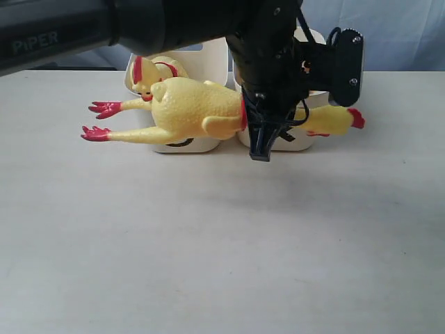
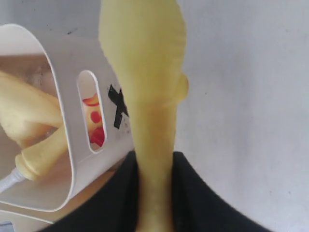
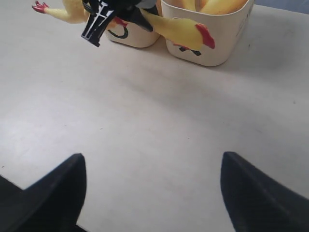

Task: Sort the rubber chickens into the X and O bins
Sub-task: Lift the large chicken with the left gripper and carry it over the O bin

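Observation:
My left gripper (image 1: 264,142) is shut on the neck of a large rubber chicken (image 1: 195,108), which hangs level in front of both bins. Its red feet (image 1: 97,132) point left and its head (image 1: 337,120) points right. In the left wrist view the black fingers (image 2: 120,193) clamp the yellow neck (image 2: 154,145) beside the X bin (image 2: 63,63), which holds yellow chickens (image 2: 24,106). Another chicken (image 1: 156,73) lies in the O bin (image 1: 208,59). The X bin (image 1: 299,142) stands to its right. My right gripper (image 3: 153,157) is open over bare table, far from the bins.
The two bins (image 3: 212,48) stand side by side at the back of the grey table (image 1: 222,250). The left arm (image 1: 139,24) reaches in from the upper left above them.

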`<state>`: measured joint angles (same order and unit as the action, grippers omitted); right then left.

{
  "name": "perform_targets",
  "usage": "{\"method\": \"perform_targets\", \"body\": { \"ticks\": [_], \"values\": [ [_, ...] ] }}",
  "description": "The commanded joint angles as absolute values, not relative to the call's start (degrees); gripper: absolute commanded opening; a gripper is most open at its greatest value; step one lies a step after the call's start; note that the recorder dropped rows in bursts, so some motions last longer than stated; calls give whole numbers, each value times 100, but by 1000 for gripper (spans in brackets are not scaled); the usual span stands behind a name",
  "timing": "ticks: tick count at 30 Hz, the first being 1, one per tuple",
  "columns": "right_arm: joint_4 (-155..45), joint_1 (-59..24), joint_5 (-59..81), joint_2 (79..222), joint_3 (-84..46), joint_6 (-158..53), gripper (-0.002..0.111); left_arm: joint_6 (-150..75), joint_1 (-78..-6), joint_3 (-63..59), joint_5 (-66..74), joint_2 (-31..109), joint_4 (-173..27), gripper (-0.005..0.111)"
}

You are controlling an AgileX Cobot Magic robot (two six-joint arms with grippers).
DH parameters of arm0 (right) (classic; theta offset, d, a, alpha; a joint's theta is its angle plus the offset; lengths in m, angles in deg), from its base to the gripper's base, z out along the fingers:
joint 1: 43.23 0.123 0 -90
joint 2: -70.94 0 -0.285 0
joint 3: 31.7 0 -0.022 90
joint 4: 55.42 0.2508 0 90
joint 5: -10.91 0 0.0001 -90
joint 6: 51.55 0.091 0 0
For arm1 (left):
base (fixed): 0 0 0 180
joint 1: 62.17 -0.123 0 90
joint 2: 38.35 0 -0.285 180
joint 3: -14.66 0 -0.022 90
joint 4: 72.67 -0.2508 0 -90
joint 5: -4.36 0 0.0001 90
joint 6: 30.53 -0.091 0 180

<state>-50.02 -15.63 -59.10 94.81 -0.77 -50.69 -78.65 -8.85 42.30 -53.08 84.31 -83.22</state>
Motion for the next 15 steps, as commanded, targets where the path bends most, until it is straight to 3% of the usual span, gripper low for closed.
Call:
{"method": "perform_targets", "body": {
  "ticks": [1,15],
  "values": [
    [-5033,-1579,-5905,9441,-46,-5072,72,-7869,-720,4230,-5103,8339,-8407,0],
    [-5033,-1579,-5905,9441,-46,-5048,72,-7869,-650,4230,-5497,8339,-7267,0]
  ]
}}
